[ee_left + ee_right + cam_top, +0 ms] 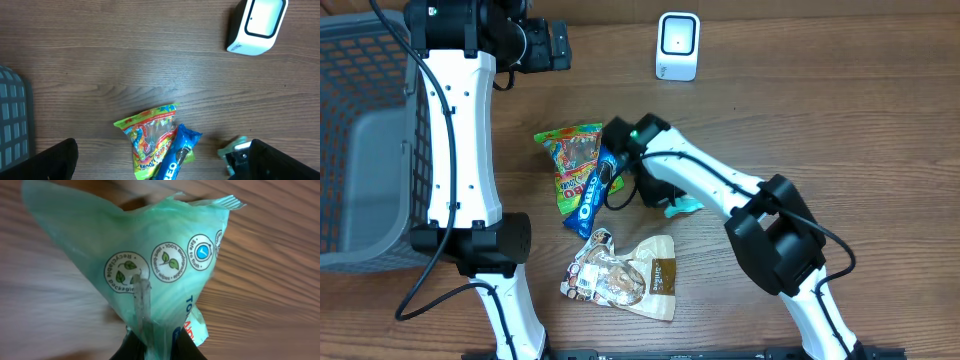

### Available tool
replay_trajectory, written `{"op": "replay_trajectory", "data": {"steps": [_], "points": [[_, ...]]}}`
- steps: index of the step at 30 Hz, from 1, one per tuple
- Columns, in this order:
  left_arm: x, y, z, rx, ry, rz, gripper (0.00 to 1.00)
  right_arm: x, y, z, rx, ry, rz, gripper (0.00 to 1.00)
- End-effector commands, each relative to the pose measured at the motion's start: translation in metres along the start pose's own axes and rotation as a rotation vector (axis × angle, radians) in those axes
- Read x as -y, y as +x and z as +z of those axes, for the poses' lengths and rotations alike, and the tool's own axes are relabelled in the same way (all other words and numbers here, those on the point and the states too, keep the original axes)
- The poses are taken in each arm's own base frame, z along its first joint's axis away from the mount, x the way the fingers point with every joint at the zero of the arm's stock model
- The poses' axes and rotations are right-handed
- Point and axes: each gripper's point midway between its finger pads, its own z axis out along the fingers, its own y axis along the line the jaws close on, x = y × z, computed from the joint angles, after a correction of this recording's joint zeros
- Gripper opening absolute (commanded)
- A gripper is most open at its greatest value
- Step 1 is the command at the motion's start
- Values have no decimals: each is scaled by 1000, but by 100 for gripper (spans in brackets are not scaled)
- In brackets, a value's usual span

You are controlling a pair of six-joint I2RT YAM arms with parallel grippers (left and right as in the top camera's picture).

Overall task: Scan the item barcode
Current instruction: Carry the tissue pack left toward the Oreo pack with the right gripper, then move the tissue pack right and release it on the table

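Counting — four packets (575,160) (592,200) (620,278) (686,205), one scanner (678,45)

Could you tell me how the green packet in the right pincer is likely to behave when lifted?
Probably floppy: the green packet is thin film, bunched and creased where the right pincer pinches it. Likely light, as the film looks slack rather than stuffed. Held by one end, it may sag or swing.

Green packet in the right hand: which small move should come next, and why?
Probably lift the green packet a little off the table: the right hand pinches it, and the white scanner stands apart, at the far side.
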Motion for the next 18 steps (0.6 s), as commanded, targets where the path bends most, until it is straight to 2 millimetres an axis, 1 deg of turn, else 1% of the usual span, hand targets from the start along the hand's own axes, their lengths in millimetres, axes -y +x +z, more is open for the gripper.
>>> {"op": "replay_trajectory", "data": {"steps": [1, 2, 6, 8, 10, 12, 14, 15, 18], "points": [[-2, -2, 3, 0, -5, -9, 100, -20, -15, -62, 67, -361, -39, 4], [-2, -2, 3, 0, -5, -9, 100, -22, -17, -72, 77, -437, -51, 4], [-2, -2, 3, 0, -5, -10, 100, -25, -24, -119, 118, -857, -125, 4], [-2, -2, 3, 0, -5, -9, 100, -14, -28, -138, 154, -1066, -154, 4], [-2, -2, 3, 0, -5, -9, 100, 1, -31, -147, 196, -1225, -170, 4], [-2, -2, 3, 0, -5, -9, 100, 17, -31, -147, 232, -1335, -164, 4], [-2, -2, 3, 0, -5, -9, 100, 31, -30, -138, 249, -1406, -133, 4], [-2, -2, 3, 0, -5, -9, 100, 35, -28, -131, 249, -1429, -115, 4], [-2, -2, 3, 0, -5, -9, 100, 46, -21, -99, 217, -1465, -29, 4]]}}
